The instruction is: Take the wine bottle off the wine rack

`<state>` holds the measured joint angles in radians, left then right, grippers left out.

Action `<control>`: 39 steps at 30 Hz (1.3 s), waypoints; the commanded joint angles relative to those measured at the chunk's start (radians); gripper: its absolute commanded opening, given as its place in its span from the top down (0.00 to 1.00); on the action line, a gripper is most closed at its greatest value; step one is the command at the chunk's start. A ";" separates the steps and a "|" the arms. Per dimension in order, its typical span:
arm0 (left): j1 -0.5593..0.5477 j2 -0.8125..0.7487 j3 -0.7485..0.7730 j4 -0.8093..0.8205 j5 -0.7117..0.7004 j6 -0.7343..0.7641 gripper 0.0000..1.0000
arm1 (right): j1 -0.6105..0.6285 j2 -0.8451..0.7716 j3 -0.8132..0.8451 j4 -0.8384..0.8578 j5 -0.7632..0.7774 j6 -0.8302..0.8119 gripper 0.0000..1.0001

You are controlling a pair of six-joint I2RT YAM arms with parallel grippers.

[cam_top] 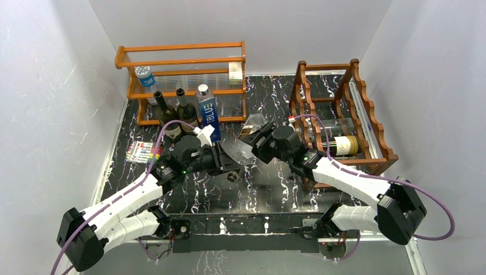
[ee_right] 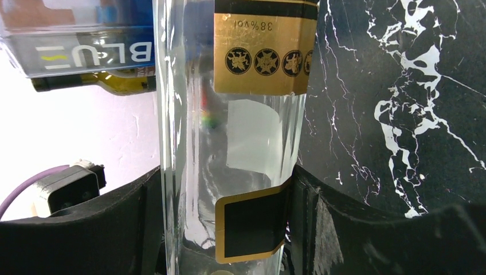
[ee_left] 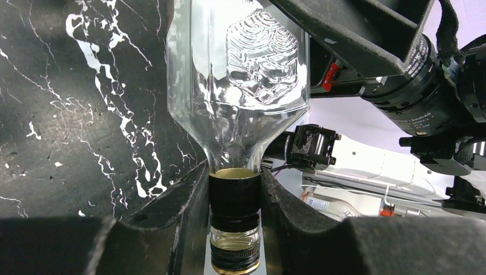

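Note:
The wine bottle (cam_top: 245, 144) is clear glass with a black cap and a black and gold label, and it hangs over the table's middle between both arms. My left gripper (cam_top: 225, 161) is shut on its neck; in the left wrist view the black cap (ee_left: 235, 195) sits clamped between the pads, with the left gripper (ee_left: 235, 201) around it. My right gripper (cam_top: 259, 141) is shut on the bottle's body (ee_right: 229, 143), and its pads press both sides near the right gripper (ee_right: 226, 226). The dark reddish-brown wine rack (cam_top: 375, 129) stands at the right, apart from the bottle.
Another bottle with a cream label (cam_top: 341, 145) lies in the rack. An orange wooden shelf (cam_top: 183, 60) stands at the back left, with two dark bottles (cam_top: 167, 113) and a blue-labelled bottle (cam_top: 207, 110) in front. A marker pack (cam_top: 143, 153) lies at the left.

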<state>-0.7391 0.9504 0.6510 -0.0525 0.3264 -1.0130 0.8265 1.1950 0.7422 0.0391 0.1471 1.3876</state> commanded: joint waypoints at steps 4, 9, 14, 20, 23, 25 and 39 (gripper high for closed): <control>0.007 -0.068 -0.057 -0.023 -0.012 -0.054 1.00 | -0.004 -0.008 -0.017 0.119 0.083 -0.087 0.30; 0.007 -0.127 -0.139 -0.023 -0.036 -0.065 1.00 | 0.005 0.033 -0.017 0.095 0.080 -0.117 0.20; 0.009 -0.148 -0.194 -0.013 -0.050 -0.087 1.00 | 0.012 0.081 -0.039 0.107 0.063 -0.118 0.11; 0.007 -0.157 -0.218 -0.020 -0.061 -0.115 1.00 | 0.019 0.108 0.008 0.046 0.071 -0.225 0.03; 0.008 -0.172 -0.206 -0.065 -0.070 -0.129 1.00 | 0.020 0.090 0.033 0.063 0.030 -0.371 0.02; 0.008 -0.180 -0.190 -0.098 -0.073 -0.130 1.00 | 0.021 0.091 0.090 0.031 -0.025 -0.541 0.02; 0.008 -0.236 -0.075 -0.185 -0.061 -0.292 1.00 | 0.037 -0.022 0.213 -0.160 -0.201 -1.324 0.02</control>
<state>-0.7330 0.7395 0.4976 -0.2604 0.2245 -1.2102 0.8581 1.2289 0.9165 -0.0940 -0.0246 0.3611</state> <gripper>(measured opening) 0.304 0.982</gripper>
